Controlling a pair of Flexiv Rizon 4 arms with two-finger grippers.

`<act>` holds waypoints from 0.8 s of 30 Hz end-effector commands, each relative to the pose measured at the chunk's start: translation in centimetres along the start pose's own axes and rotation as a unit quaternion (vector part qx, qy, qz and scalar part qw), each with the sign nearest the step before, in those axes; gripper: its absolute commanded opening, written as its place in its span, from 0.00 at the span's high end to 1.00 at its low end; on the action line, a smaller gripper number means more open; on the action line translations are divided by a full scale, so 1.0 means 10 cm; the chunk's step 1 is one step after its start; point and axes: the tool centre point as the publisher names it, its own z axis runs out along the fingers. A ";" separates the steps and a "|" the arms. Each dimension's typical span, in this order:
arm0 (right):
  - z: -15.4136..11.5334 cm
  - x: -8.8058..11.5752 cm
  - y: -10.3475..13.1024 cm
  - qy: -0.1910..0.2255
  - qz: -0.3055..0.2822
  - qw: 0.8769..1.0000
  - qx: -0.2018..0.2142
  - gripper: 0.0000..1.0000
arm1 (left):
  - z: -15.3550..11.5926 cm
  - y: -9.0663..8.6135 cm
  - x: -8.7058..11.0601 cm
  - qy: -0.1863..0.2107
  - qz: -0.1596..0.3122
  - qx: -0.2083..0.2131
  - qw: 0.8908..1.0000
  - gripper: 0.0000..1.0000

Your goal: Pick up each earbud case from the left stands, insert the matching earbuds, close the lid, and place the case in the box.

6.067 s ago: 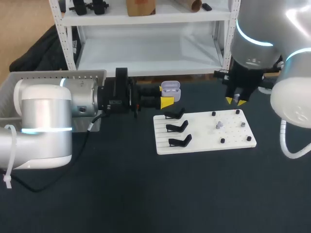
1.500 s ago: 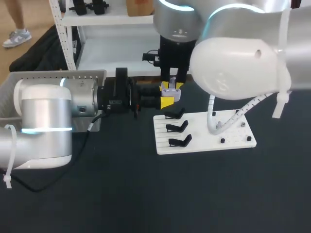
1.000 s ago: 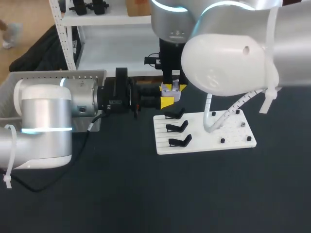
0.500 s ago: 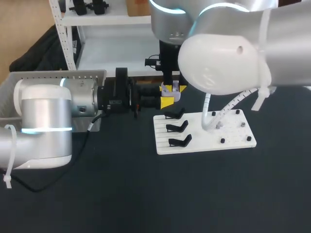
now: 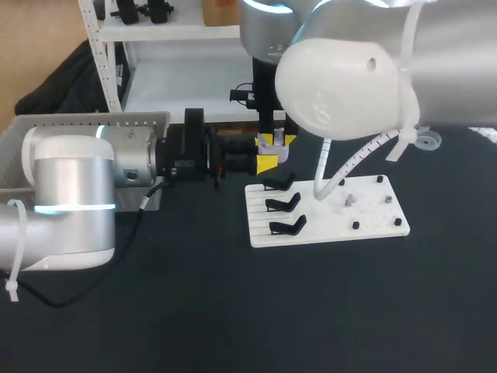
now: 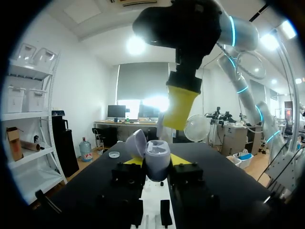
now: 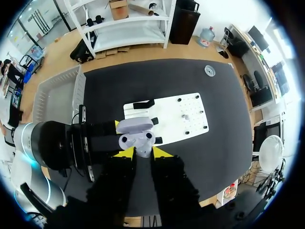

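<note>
You see the left gripper [image 5: 266, 162] coming in level from the left, with the earbud case [image 5: 272, 148] at its yellow tips. The right gripper [image 5: 276, 140] hangs directly above the case. Just beside them, three black stands [image 5: 283, 203] sit on the white board [image 5: 373, 217].

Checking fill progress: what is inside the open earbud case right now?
The earbud case, lid open, shows two round pale shapes, one per side; seated earbuds or bare wells, I cannot tell. The right gripper covers its near edge.
</note>
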 end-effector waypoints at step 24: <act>0.08 -0.04 0.04 0.013 0.025 1.000 -0.004 1.00 | 0.00 0.00 0.00 -0.001 0.001 -0.001 1.000 1.00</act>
